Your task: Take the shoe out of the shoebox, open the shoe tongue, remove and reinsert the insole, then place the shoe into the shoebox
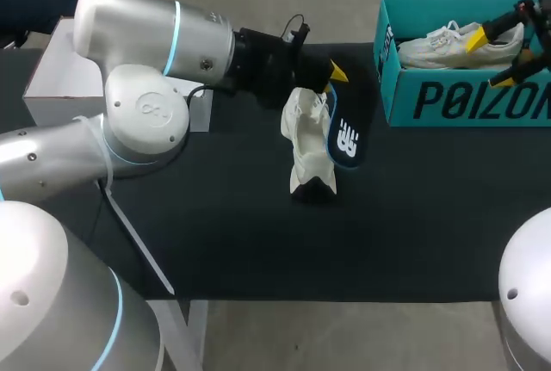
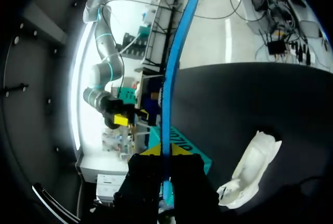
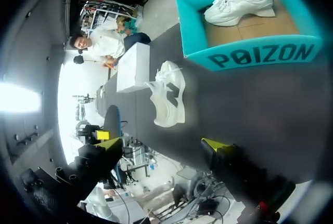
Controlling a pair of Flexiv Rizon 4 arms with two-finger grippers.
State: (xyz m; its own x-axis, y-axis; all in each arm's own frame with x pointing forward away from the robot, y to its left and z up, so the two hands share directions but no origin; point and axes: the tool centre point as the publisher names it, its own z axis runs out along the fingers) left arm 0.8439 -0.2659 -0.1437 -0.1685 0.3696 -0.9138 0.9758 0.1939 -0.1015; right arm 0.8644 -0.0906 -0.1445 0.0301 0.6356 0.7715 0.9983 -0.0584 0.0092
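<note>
1. At mid-table the white shoe (image 1: 308, 151) sits on the black top, out of the box.
2. Just beside it, the left gripper (image 2: 166, 150) pinches the blue insole (image 1: 346, 134) tight between its fingers.
3. Farther back, the right gripper (image 3: 161, 143) hangs wide open and empty over the teal shoebox (image 1: 465, 100), where a second shoe (image 1: 448, 46) lies.

White shoe (image 1: 306, 140) on table (image 1: 215, 233), blue insole (image 1: 346, 134) beside it, teal shoebox (image 1: 465, 100) open

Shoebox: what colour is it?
The shoebox is teal with dark lettering; the right wrist view shows it best.
</note>
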